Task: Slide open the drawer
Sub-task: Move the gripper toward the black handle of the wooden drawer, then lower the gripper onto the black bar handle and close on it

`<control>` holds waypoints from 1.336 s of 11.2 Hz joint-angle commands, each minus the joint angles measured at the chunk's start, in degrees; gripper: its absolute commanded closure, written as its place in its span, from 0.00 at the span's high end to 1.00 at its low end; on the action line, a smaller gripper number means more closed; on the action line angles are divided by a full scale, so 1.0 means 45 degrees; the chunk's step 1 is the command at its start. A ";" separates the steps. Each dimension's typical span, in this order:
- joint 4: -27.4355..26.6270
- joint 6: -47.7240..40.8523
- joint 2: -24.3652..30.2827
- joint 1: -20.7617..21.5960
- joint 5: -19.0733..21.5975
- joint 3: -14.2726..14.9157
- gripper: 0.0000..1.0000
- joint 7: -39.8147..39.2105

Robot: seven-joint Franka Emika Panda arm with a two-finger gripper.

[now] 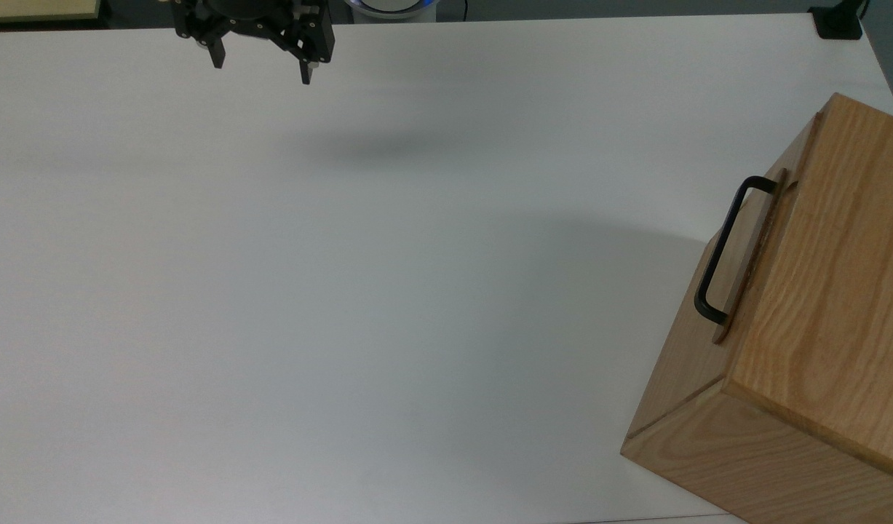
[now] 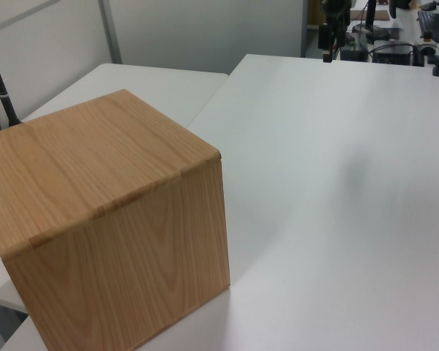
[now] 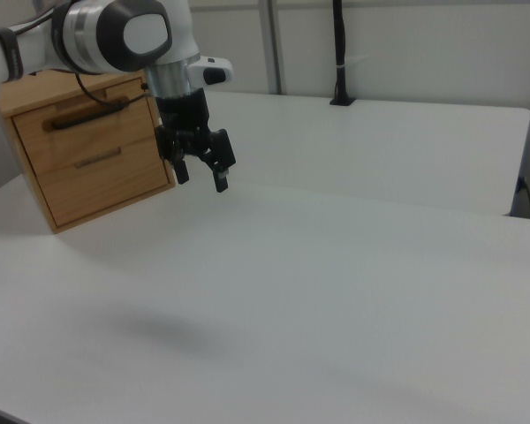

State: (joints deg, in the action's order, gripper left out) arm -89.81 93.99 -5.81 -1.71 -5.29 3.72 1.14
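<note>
Gripper (image 1: 260, 69) hangs above the counter (image 1: 388, 291) at about 11 o'clock in the top view, fingers spread wide w/ nothing between them, prob. because the approach hasn't closed on anything yet; it's well apart from the drawer (image 1: 741, 255), which sits at about 3 o'clock in the top view, near the counter's edge. In the right view the gripper (image 3: 200, 173) points down, w/ the box (image 3: 84, 146) behind it at 10 o'clock. Open fingers make sense: they need to straddle the handle (image 1: 719, 251) before any pull. Drawer looks shut or nearly so, its front panel close against the box w/ a thin dark gap along it. Front is flat, light oak grain; handle is a black U-shaped bar standing off the panel, leaving room for a finger behind it. Left view shows the box (image 2: 110, 234) from its plain back corner, no handle on those faces. Task not started, judging by this.
</note>
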 commanded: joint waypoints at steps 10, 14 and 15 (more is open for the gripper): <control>0.0740 0.2995 -0.1266 0.1374 0.8434 0.0072 1.00 0.2164; 0.2258 0.5181 -0.2941 0.3772 0.8715 0.0072 0.90 0.4254; 0.2611 0.5767 -0.3353 0.4320 0.8715 0.0091 0.82 0.4355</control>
State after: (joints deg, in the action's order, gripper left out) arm -83.65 114.99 -15.34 11.88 33.32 3.34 17.04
